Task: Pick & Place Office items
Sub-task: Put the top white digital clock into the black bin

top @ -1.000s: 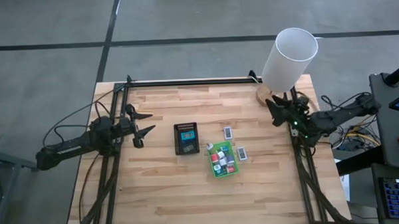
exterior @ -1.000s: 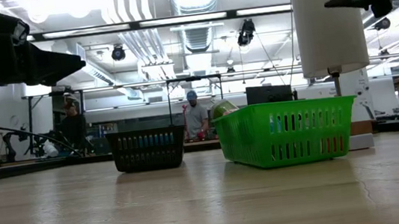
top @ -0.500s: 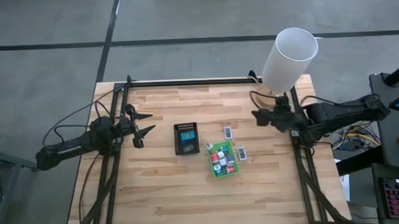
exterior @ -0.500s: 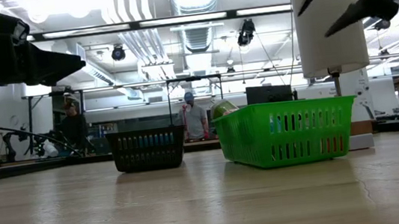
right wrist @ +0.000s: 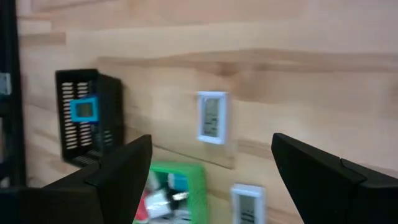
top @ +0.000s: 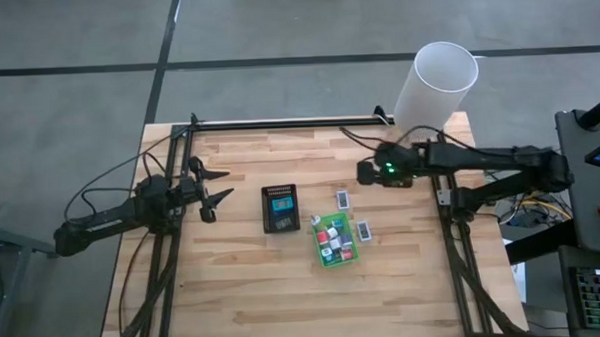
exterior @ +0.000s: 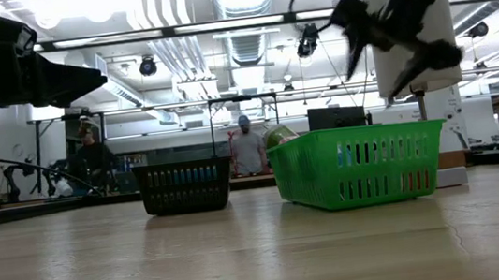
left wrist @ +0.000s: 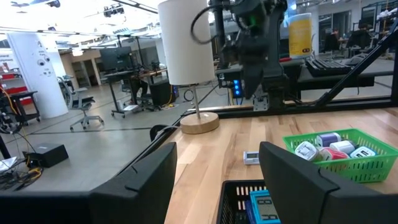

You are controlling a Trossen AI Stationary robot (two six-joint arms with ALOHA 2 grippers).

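Several small office items, white, red and teal, lie in the green tray (top: 333,240) near the table's middle. A teal item (top: 279,202) lies in the black tray (top: 279,209) to its left. Two white rectangular items lie flat on the wood: one (top: 342,199) beyond the green tray, one (top: 363,230) at its right. My right gripper (top: 363,173) hangs open in the air above and beyond the first white item (right wrist: 212,117), slanting down, touching nothing. At the left edge my left gripper (top: 217,189) waits open and level, its fingers empty.
A lamp with a white shade (top: 434,87) and a round wooden base stands at the far right corner, right beside my right arm. Bare wood lies along the near side and at the far left. In the low view people stand in the room behind the table.
My right gripper has swung from the table's right edge beside the lamp toward the table's middle, tipping from level to slanting down and rolling, its fingers still open. The trays and items have stayed where they were.
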